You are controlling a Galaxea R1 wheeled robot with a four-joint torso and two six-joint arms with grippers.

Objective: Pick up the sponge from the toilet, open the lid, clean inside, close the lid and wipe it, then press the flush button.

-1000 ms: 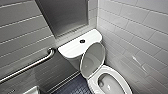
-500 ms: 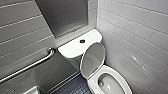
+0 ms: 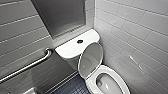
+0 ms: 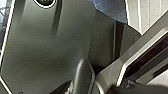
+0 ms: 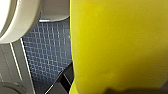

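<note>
The white toilet [image 3: 113, 74] stands against the tiled right wall. Its lid [image 3: 91, 58] is raised and leans back against the tank, so the oval bowl is open. The small dark flush button [image 3: 80, 41] sits in the middle of the flat tank top. In the right wrist view the yellow sponge [image 5: 120, 45] looms very close, with my right gripper shut on it. Beside the sponge there is a white curved toilet rim [image 5: 17, 22] over the blue floor. The left wrist view holds my own dark plate and bar.
A steel grab bar [image 3: 27, 66] slants along the grey tiled left wall. A grey recessed panel [image 3: 60, 15] is above the tank. Blue mosaic floor [image 3: 72, 87] lies left of the bowl. White tiles [image 3: 135, 37] close the right side.
</note>
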